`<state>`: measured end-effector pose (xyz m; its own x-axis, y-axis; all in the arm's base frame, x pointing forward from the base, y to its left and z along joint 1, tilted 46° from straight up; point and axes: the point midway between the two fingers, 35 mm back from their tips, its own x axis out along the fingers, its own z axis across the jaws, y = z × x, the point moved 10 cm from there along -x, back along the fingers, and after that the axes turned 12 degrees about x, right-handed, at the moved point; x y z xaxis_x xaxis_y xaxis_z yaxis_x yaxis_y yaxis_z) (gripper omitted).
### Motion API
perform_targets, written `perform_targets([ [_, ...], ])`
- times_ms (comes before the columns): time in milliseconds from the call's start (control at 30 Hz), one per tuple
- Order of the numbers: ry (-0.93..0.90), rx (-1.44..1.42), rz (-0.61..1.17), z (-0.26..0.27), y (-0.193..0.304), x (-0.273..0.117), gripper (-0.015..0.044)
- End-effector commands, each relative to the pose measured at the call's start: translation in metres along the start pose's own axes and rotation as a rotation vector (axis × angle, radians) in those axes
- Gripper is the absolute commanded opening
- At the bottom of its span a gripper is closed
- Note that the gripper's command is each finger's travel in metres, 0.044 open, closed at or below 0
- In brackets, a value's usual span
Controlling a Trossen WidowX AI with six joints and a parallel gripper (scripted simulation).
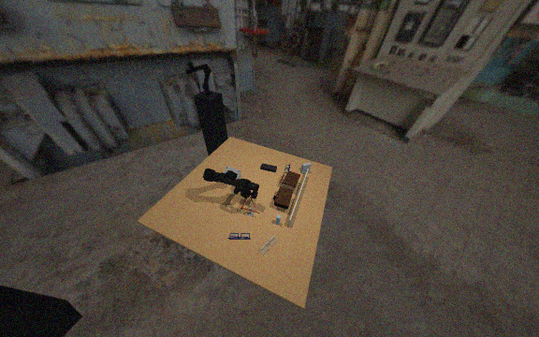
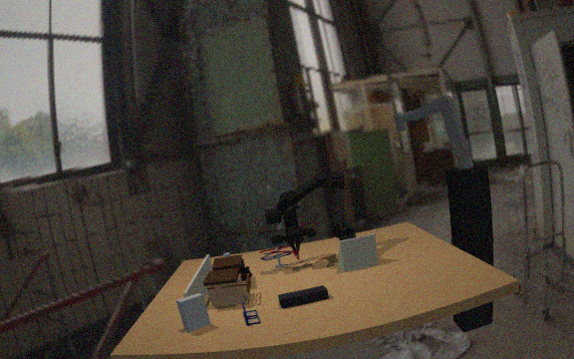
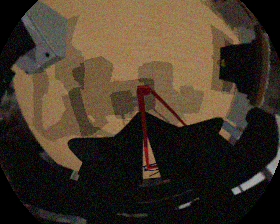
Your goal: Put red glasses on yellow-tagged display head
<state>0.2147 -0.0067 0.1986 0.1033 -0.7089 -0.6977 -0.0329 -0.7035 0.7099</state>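
The red glasses [image 1: 251, 210] [image 3: 142, 102] are held off the table [image 1: 204, 215] [image 2: 367, 299] by my gripper [image 1: 253, 196] [image 2: 296, 244] [image 3: 141, 115], shut on a thin red part. In the wrist view a red bar runs from above the fingertips down between the fingers, and another slants right. Two brown-topped display heads [image 1: 291, 178] [image 2: 227, 277] stand beside each other, away from the gripper. In the wrist view a dark head [image 3: 237, 65] at the right shows a small yellow spot. Which head has the tag is too small to tell in the top and exterior views.
A small stand with thin blue glasses is close by the red glasses. A long white bar [image 1: 298, 197] [image 2: 197, 275] runs behind the heads. Pale panels [image 2: 358, 252] [image 2: 193, 312], a black case [image 1: 269, 168] [image 2: 303, 296] and blue glasses [image 1: 240, 236] [image 2: 251, 317] are also there.
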Motion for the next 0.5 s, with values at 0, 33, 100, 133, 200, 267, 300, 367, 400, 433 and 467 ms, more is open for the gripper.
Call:
perform_targets([
  [0,0.012,0.01,-0.004,-0.003,0.002,-0.012,0.0],
  [33,0.012,0.01,-0.005,-0.003,0.002,-0.016,0.0],
  [100,0.011,0.009,-0.006,-0.003,0.003,-0.026,0.0],
  [133,0.011,0.009,-0.007,-0.003,0.003,-0.031,0.0],
  [200,0.011,0.009,-0.006,-0.003,0.003,-0.042,0.0],
  [267,0.011,0.009,-0.005,-0.002,0.004,-0.052,0.0],
  [300,0.011,0.009,-0.004,-0.002,0.005,-0.056,0.0],
  [367,0.011,0.009,-0.003,-0.002,0.005,-0.06,0.0],
  [400,0.011,0.009,-0.003,-0.002,0.005,-0.06,0.0],
  [433,0.011,0.015,-0.003,-0.002,0.005,-0.06,0.0],
  [467,0.011,0.02,-0.003,-0.002,0.005,-0.06,0.0],
])
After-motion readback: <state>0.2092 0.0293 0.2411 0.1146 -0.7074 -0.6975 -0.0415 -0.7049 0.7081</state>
